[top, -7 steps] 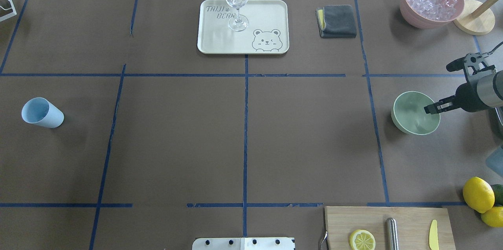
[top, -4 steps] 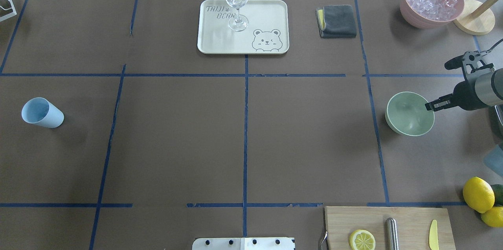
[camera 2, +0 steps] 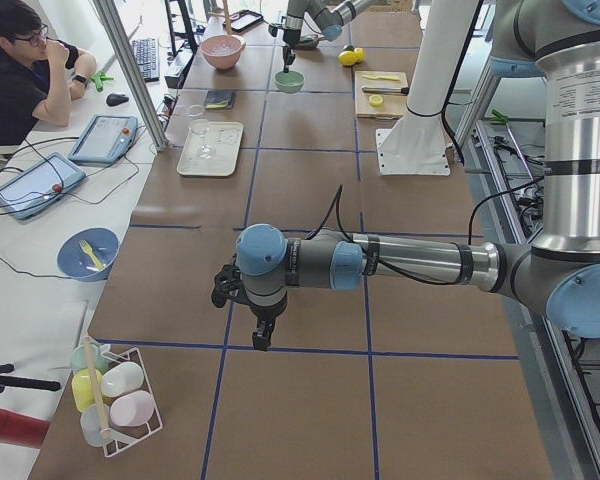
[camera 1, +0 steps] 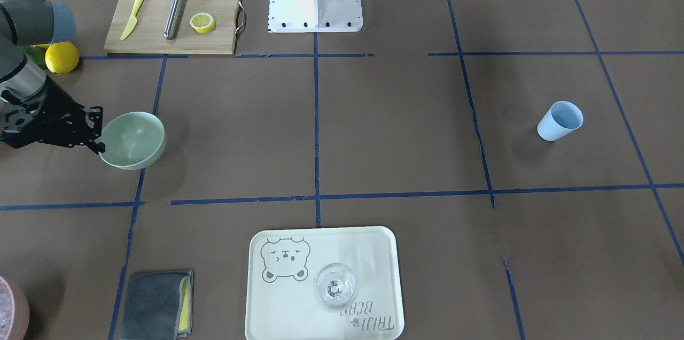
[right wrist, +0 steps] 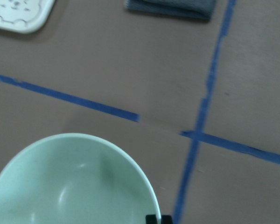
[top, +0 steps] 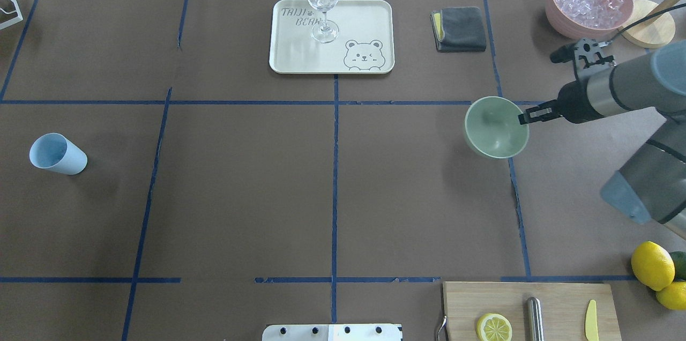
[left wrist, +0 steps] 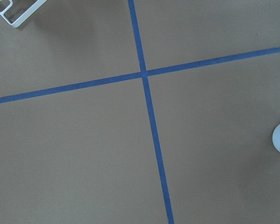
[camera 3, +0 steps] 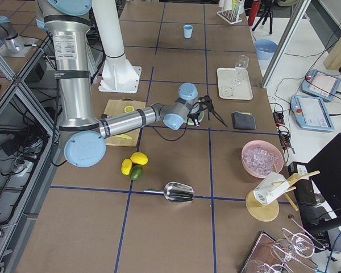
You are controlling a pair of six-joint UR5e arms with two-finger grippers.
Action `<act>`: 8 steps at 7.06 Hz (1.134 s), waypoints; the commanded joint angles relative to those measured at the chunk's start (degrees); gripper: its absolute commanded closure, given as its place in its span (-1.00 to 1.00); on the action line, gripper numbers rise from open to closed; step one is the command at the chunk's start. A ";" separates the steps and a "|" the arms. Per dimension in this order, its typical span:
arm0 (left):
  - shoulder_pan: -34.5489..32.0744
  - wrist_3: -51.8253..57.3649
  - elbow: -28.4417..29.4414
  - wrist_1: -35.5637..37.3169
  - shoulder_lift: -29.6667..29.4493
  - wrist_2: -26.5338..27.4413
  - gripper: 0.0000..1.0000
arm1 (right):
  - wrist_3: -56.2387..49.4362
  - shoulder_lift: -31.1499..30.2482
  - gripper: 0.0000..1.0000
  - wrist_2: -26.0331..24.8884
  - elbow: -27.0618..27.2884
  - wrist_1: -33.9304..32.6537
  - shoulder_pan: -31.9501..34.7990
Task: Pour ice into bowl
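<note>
The pale mint-green bowl is empty and sits near the blue tape cross at the table's right middle. My right gripper is shut on its right rim. The bowl also shows in the front-facing view and fills the lower left of the right wrist view. The ice is heaped in the pink container at the far right corner. My left gripper shows only in the exterior left view, over bare table, and I cannot tell whether it is open or shut.
A cream tray with a wine glass stands at the far middle. A grey cloth lies beside it. A light blue cup is at the left. A cutting board, lemons and a metal scoop are at the near right.
My right arm has moved the bowl to the left and farther from the robot, toward the tape cross. Nothing else has moved.
</note>
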 commanded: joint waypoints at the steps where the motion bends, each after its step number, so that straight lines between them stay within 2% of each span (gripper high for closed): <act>1: 0.00 0.00 -0.18 0.00 0.00 0.00 -1.00 | 11.30 12.20 1.00 -4.03 0.45 -7.74 -6.55; 2: -0.09 0.00 -0.61 0.00 0.00 0.00 -1.00 | 13.51 16.17 1.00 -8.32 1.33 -13.89 -10.75; 4: -0.09 0.00 -0.79 0.00 0.00 0.00 -1.00 | 21.23 28.71 1.00 -17.45 -0.15 -28.47 -19.27; 5: -0.09 -0.09 -0.71 0.00 0.00 0.00 -1.00 | 24.75 34.26 1.00 -21.42 -4.60 -30.54 -22.54; 7: -0.09 -0.09 -0.71 0.00 0.09 0.00 -1.00 | 29.78 47.61 1.00 -22.78 -20.82 -30.48 -25.20; 8: -0.09 0.00 -0.62 0.00 0.09 0.00 -1.00 | 30.05 50.20 1.00 -22.95 -24.56 -30.22 -25.64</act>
